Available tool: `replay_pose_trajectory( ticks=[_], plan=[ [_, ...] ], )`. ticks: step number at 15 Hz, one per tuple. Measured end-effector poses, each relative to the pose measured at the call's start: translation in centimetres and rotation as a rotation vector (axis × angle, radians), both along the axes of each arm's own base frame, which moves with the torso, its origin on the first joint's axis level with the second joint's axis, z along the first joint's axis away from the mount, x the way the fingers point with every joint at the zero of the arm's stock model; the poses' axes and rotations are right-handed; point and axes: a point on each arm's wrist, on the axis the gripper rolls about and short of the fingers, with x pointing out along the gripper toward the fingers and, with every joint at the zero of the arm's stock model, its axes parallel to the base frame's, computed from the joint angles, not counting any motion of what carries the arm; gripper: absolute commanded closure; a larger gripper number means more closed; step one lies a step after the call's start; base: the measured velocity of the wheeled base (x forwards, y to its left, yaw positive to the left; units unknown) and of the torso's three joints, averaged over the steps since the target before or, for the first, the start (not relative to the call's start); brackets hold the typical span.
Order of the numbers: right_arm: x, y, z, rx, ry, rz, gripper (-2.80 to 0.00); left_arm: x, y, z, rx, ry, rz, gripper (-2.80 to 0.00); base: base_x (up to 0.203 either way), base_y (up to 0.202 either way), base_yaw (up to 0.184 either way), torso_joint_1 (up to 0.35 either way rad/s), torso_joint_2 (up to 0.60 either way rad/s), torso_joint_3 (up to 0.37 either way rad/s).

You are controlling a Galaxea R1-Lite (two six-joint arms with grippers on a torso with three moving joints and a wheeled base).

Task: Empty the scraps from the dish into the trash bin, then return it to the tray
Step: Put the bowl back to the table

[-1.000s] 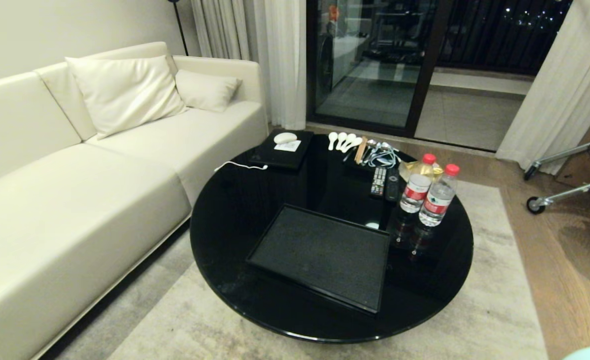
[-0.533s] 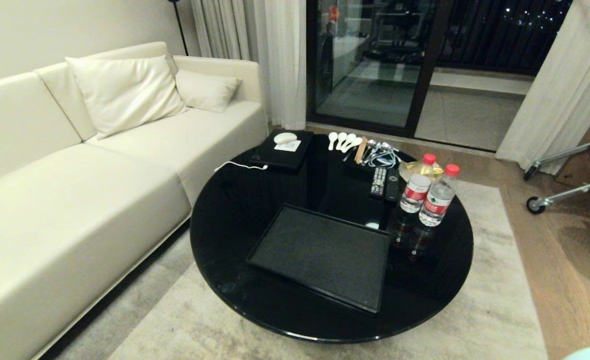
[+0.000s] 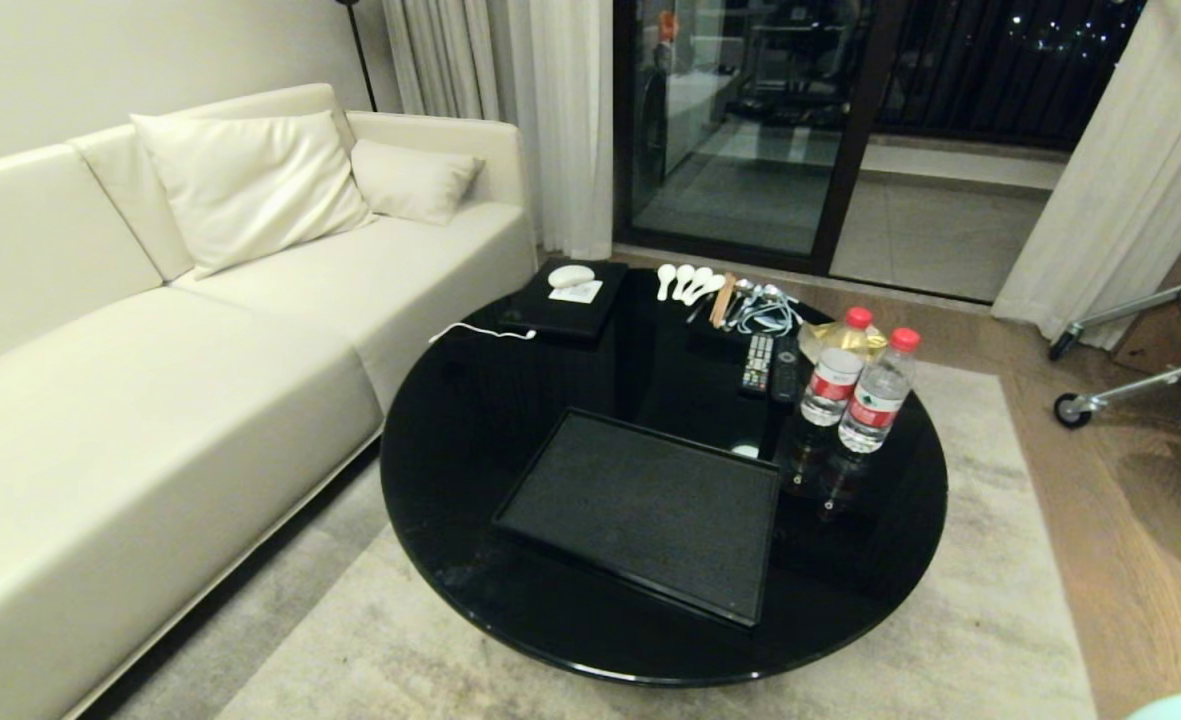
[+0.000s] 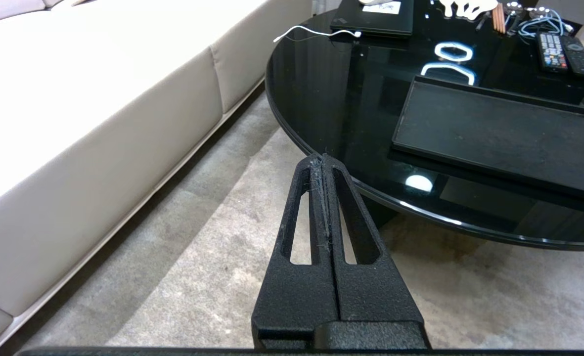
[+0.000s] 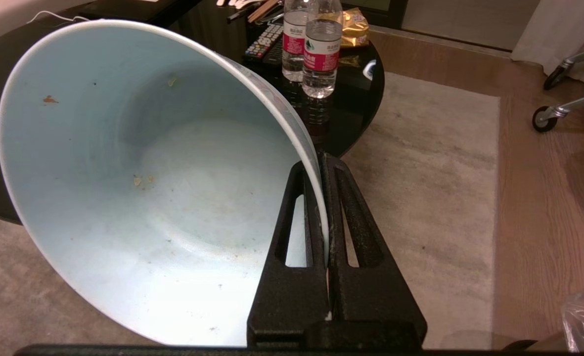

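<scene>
- Off the round black glass table's (image 3: 470, 440) near edge, the right gripper (image 5: 325, 198) is clamping the rim of the light-blue bowl (image 5: 138, 188), which is holding only crumbs.
- Ahead on the table, the flat black rectangular tray (image 3: 650, 510) is lying bare, its long side facing the robot.
- Beside the table's left edge, the left gripper (image 4: 324, 198) is hanging pressed together, holding nothing.
- Judging by this, the right arm is the nearer one for the return.

Cream sofa (image 3: 150, 330) at frame left, pale rug (image 3: 970, 640) underfoot, wood floor (image 3: 1150, 520) right, dark glass door (image 3: 740, 120) top centre, white curtains (image 3: 1130, 150).
</scene>
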Motion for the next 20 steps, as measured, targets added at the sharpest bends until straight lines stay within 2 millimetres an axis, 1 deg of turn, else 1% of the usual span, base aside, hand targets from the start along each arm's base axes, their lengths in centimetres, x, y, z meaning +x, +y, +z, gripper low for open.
replay_pose_trajectory(
  ticks=[20],
  plan=[
    [0.0,0.0,0.0,0.0,0.0,0.0,0.0,0.0,0.0,0.0,0.0,0.0,0.0,0.0,0.0,0.0,0.0,0.0,0.0,0.0]
  ],
)
